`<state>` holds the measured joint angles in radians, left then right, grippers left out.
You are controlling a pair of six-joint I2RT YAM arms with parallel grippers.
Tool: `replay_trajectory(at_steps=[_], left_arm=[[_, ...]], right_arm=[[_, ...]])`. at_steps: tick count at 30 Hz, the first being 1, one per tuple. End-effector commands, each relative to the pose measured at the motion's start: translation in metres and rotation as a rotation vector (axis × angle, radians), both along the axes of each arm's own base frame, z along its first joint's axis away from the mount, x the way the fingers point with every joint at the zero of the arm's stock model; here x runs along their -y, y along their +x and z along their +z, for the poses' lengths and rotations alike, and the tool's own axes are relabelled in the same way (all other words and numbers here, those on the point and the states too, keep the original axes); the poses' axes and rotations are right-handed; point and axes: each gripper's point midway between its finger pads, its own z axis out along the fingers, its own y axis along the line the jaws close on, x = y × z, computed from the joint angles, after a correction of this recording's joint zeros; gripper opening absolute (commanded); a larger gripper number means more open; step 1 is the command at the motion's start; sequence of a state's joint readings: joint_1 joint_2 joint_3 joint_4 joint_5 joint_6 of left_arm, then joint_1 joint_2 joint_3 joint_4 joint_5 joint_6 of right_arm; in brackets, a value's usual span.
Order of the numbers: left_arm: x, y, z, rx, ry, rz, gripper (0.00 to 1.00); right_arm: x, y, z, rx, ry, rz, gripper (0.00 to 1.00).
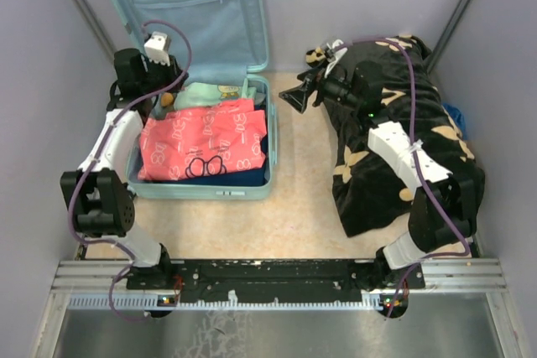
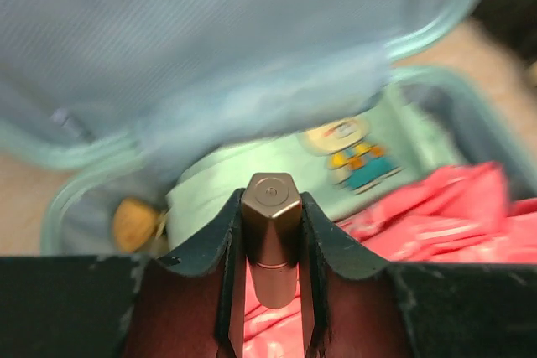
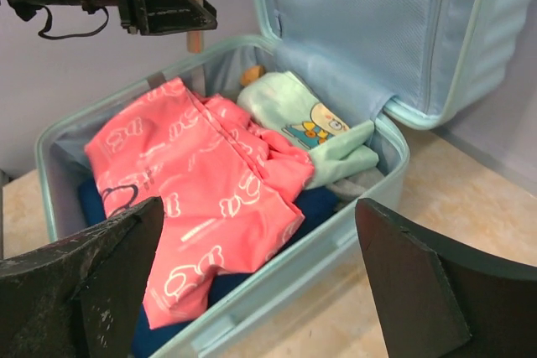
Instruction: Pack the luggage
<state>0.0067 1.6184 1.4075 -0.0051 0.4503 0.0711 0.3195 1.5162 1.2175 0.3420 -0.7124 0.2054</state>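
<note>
The pale mint-blue luggage lies open at the left, its lid upright at the back. Inside lie a pink printed garment, a mint-green garment with a cartoon print and navy clothing. My left gripper is shut on a small brown hexagonal tube and hangs over the luggage's back left corner. My right gripper is open and empty. It hovers right of the luggage, pointing at it.
A black blanket with tan flower motifs lies bunched at the right under the right arm. A small yellowish object sits in the luggage's back corner. Grey walls close in both sides. A metal rail runs along the near edge.
</note>
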Motion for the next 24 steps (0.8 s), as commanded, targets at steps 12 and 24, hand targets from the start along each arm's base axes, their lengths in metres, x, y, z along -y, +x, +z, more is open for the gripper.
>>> replay_trajectory(at_steps=[12, 24], left_arm=[[-0.11, 0.046, -0.128, -0.318, 0.367, 0.387, 0.13], [-0.097, 0.043, -0.102, -0.33, 0.289, 0.258, 0.83]], right_arm=[[0.029, 0.019, -0.034, -0.003, -0.185, -0.165, 0.97], [0.001, 0.048, -0.094, -0.157, -0.246, -0.186, 0.85]])
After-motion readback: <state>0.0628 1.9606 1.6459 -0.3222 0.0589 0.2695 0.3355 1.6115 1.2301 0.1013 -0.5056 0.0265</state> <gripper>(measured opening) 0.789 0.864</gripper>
